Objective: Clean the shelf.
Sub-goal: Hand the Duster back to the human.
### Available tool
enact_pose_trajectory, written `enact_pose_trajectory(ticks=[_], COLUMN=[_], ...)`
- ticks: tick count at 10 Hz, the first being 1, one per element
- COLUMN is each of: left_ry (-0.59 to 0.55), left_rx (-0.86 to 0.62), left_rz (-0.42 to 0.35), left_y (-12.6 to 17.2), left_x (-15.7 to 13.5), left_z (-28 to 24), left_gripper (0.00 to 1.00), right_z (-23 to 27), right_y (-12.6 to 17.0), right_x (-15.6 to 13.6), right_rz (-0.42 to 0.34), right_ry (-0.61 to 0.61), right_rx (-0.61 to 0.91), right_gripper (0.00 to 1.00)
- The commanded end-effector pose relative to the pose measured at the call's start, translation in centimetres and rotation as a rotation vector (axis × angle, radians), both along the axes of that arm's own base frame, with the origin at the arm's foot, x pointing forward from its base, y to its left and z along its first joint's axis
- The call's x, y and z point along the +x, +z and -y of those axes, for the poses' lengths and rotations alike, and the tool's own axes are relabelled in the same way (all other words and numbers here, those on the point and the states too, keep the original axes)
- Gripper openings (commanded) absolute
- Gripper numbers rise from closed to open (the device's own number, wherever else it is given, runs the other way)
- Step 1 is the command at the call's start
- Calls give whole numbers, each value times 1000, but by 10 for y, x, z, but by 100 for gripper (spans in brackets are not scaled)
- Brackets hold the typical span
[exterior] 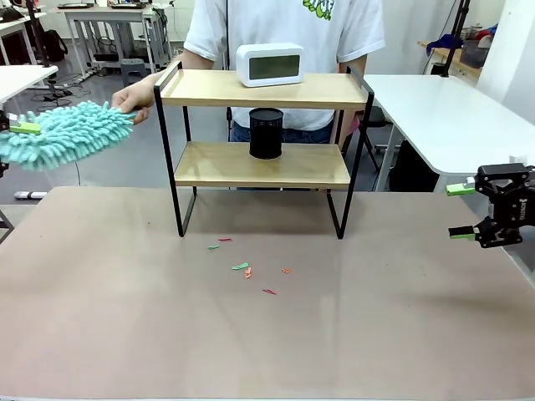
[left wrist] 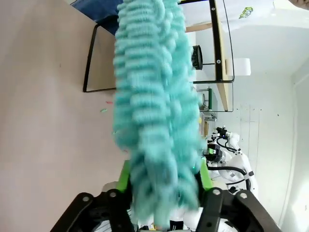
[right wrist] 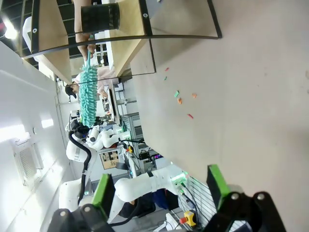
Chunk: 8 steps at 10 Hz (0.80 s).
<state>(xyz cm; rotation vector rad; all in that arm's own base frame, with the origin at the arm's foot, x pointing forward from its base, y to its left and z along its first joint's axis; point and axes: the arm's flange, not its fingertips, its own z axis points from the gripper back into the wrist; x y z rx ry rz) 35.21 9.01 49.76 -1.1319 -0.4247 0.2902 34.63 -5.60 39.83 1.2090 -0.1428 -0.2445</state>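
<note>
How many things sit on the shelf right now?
2: a white clock on the top board and a black mesh cup on the lower board of the shelf. Nothing looks hidden.

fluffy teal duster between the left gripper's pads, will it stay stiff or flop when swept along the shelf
The fluffy teal chenille duster looks soft, so its strands probably squash against the wooden two-tier shelf. It reaches sideways from the left gripper to a person's hand holding its far end, so its pose doesn't show whether the core is stiff. It is probably light.
</note>
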Motion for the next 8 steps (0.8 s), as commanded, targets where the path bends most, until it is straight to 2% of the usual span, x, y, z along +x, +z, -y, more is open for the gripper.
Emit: enact_pose_trajectory(ticks=[1, 4, 6, 7, 8], left_ry=[-32, -185, -281, -329, -419], left_rx=[-54, -75, -71, -122, -151], left_rz=[17, 16, -34, -19, -39], left_y=[-14, -52, -86, -95, -98], left_x=[1, 20, 32, 35, 35], left_z=[7, 32, 60, 73, 82], left_gripper=[100, 100, 100, 100, 100], right_z=[0, 0, 0, 0, 0], right_y=[2, 2, 2, 2, 2], right_x=[1, 1, 1, 1, 1], right_rz=[4, 4, 4, 4, 4], right_ry=[9, 9, 9, 9, 9], right_rx=[1, 1, 1, 1, 1], right_gripper=[100, 100, 100, 100, 100])
